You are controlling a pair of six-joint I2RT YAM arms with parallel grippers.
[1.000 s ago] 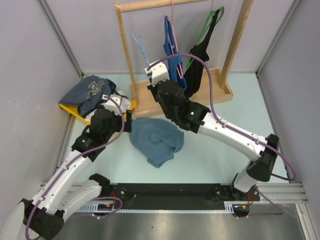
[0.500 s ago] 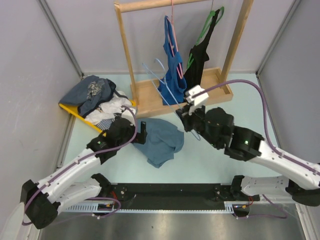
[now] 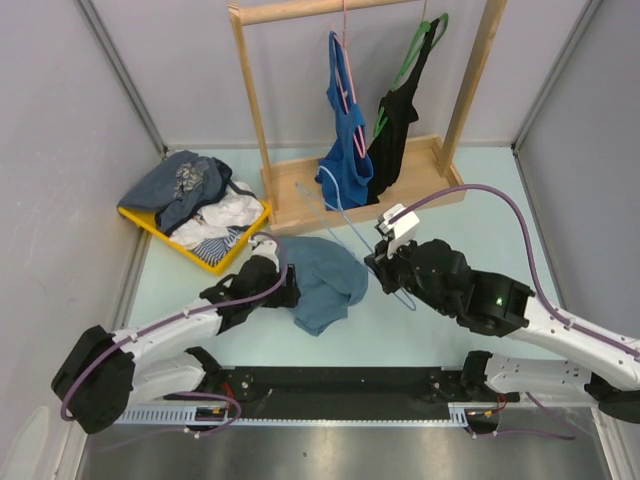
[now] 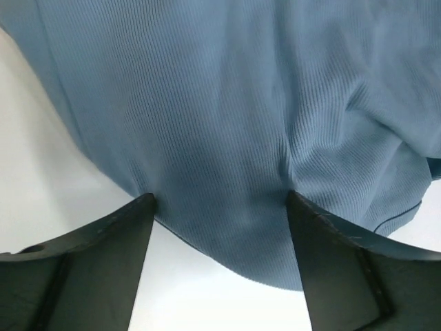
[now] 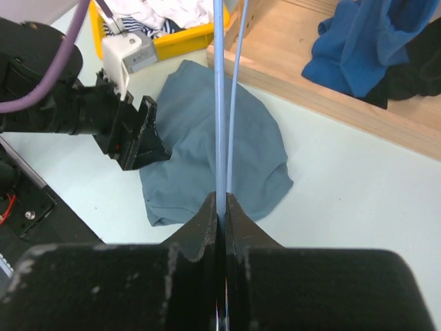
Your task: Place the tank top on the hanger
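Note:
The dusty teal tank top (image 3: pixel 322 280) lies crumpled on the table in front of the rack; it fills the left wrist view (image 4: pixel 227 124) and shows in the right wrist view (image 5: pixel 213 152). My left gripper (image 3: pixel 290 283) is open at its left edge, the jaws spread with the cloth's hem between them (image 4: pixel 219 207). My right gripper (image 3: pixel 385 262) is shut on the pale light-blue wire hanger (image 3: pixel 340 215), which sticks out towards the rack above the tank top. In the right wrist view the hanger's wires (image 5: pixel 220 103) run up from the closed jaws (image 5: pixel 222 203).
A wooden rack (image 3: pixel 440 170) at the back holds a royal-blue top on a pink hanger (image 3: pixel 345 130) and a black top on a green hanger (image 3: pixel 395 120). A yellow bin (image 3: pixel 150 225) of clothes sits at the left.
My right arm has drawn the hanger back from the rack towards the front, over the tank top. My left arm has dropped low and reached its open gripper to the tank top's left edge.

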